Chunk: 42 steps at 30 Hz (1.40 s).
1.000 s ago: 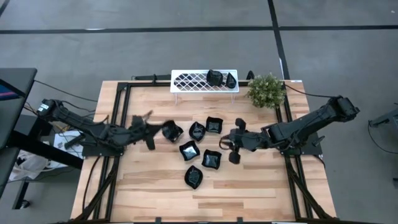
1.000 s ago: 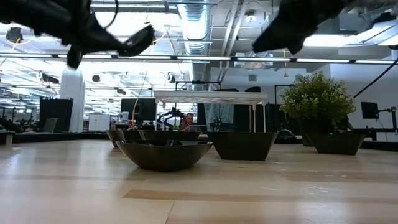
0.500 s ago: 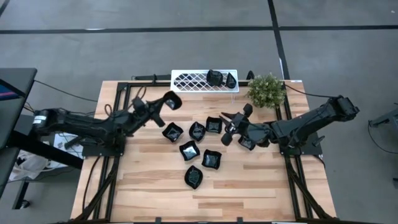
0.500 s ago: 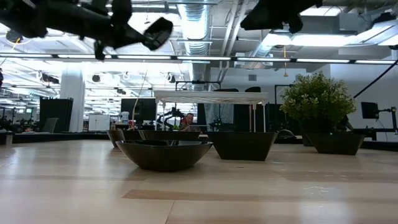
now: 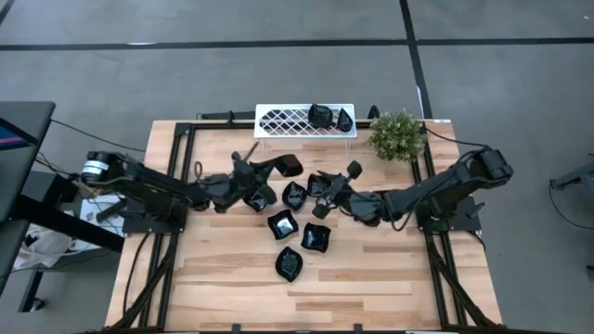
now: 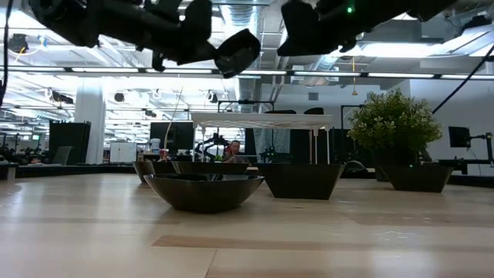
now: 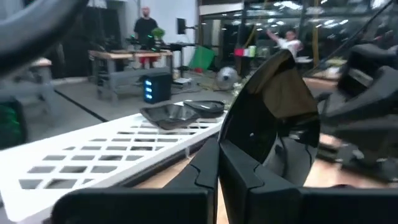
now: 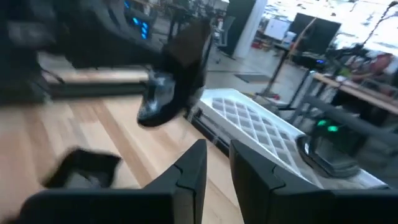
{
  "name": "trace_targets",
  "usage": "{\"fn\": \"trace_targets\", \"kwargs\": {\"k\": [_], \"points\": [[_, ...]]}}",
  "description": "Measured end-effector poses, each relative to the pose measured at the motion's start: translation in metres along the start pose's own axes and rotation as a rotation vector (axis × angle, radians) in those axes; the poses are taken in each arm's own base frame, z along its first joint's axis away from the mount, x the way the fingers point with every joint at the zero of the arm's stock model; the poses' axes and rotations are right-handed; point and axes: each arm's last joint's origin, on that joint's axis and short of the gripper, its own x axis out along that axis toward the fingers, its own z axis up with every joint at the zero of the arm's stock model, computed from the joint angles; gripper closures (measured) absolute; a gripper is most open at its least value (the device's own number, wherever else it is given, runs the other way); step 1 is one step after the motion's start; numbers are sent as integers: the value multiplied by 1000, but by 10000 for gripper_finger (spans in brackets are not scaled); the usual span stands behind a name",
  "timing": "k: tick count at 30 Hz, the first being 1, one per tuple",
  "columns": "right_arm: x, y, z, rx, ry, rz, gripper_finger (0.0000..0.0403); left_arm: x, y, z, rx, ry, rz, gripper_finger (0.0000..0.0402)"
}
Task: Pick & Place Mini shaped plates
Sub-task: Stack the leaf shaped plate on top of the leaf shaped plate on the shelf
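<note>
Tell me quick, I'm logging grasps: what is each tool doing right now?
Left tool: shut on a small glossy black plate, held above the table.
Right tool: fingers slightly apart, nothing visible between them.

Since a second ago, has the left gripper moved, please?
Yes: the left gripper, shut on a plate, has moved toward the white rack and plant side.

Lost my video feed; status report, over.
Left claw shut on a plate, airborne near the rack. Right claw empty, narrow gap, aloft beside it above the table plates. Two plates already racked. Arms close together.
</note>
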Motion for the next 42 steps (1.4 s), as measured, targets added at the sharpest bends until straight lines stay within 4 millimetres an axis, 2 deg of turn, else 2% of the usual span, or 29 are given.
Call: {"fn": "trace_targets", "kwargs": {"k": [4, 11, 18, 23, 27, 34, 42], "points": [[-3, 7, -1, -17, -13, -44, 337, 0, -14, 2, 59, -3, 50, 394], [-10, 13, 7, -43, -82, -8, 320, -2, -20, 2, 91, 0, 48, 394], [-3, 11, 19, -51, -110, -3, 253, -2, -20, 1, 90, 2, 48, 394], [8, 3, 18, -54, -101, -30, 204, -2, -20, 1, 90, 2, 48, 394], [17, -1, 18, -17, -127, 53, 181, -2, -20, 1, 90, 2, 47, 394], [27, -7, 17, 26, -125, 60, 177, -2, -20, 1, 86, 2, 48, 394], [37, -13, 13, 63, -106, 33, 199, -2, -20, 1, 81, 2, 48, 394]]}}
